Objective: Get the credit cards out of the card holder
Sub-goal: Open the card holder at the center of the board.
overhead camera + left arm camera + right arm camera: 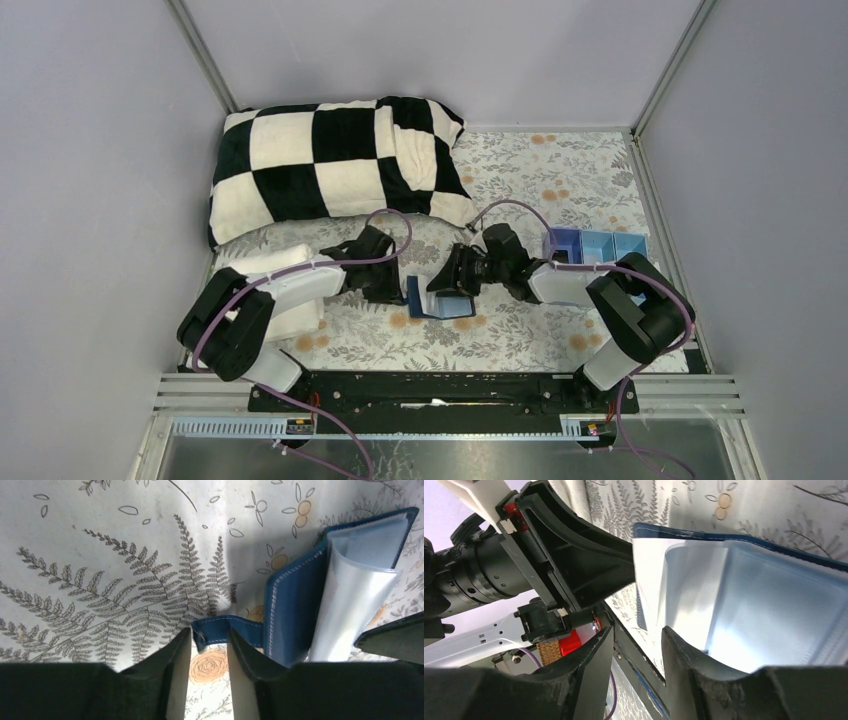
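- The card holder [440,303] lies open on the desk [520,340], midway between the two arms. From above its covers lie side by side.
- The left gripper [210,640] sits just left of it, narrowly parted. The closure tab [220,631] points back at the gripper and lies across its tips, but does not look pinched.
- The right gripper [636,632] reaches in from the far right, about half parted and above the clear sleeves [744,605]. I cannot tell whether it presses on the cover.
- The right arm looks nearer the pockets, so the pull is likely its job, with the left steadying. I can make out no card.
- Farther off are a blue tray [590,245], then a checked pillow [330,165].
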Tool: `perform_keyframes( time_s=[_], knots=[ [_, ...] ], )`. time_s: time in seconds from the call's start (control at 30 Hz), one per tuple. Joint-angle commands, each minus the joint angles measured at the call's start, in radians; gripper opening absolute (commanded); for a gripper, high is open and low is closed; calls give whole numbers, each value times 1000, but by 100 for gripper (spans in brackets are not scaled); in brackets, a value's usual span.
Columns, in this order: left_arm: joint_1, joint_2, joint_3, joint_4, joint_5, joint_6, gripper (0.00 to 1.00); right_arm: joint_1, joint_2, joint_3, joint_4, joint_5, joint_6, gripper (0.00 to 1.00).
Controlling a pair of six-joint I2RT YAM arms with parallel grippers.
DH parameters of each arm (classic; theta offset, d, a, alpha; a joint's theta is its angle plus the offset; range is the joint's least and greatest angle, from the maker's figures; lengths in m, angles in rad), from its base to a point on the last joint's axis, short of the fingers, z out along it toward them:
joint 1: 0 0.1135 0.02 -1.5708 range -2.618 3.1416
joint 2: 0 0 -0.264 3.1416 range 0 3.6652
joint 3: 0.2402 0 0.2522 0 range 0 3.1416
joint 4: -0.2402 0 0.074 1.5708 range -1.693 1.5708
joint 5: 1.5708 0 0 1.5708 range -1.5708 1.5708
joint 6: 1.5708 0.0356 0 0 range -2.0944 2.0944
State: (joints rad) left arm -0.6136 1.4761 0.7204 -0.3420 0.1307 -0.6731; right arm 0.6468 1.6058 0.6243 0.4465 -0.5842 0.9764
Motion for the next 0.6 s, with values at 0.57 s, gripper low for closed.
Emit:
perform_keyframes(
  time_s=[0.57],
  knots=[
    [13, -331, 102, -24, -69, -46, 70, 73, 183, 187, -209, 122, -142, 41]
  ],
)
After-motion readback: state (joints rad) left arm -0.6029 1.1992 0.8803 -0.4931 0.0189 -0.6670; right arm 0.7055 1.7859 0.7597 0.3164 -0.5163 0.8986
